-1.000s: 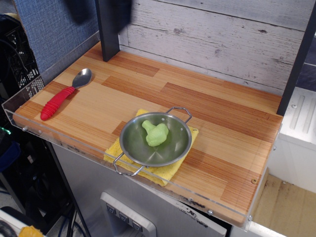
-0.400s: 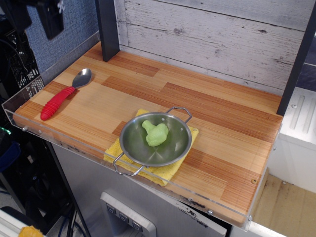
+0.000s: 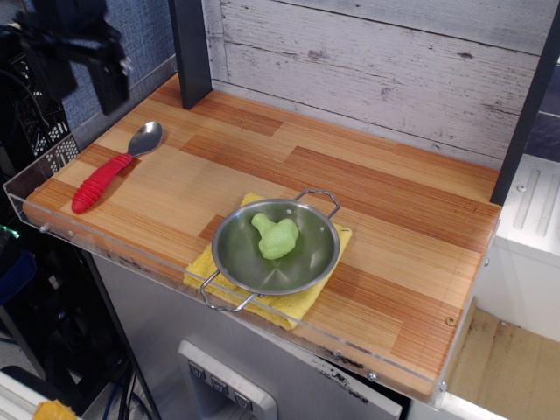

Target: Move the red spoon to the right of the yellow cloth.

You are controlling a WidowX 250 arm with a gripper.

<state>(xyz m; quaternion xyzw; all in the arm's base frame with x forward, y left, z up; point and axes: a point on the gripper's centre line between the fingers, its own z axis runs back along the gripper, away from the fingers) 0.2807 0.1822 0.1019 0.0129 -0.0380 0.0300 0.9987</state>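
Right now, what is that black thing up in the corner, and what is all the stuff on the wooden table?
The black thing at the top left is the gripper, the part of a robot arm that grabs things. It is blurry here, so I cannot tell if it is open or shut, and it holds nothing. There is just one picture, taken by a camera looking down at the wooden table from the front. On the left lies the red spoon, with a red handle and a shiny silver bowl. Near the front edge is the yellow cloth. A steel pan sits on the cloth, and a green toy lies inside the pan. The gripper hangs above the spoon's end of the table, not touching it.
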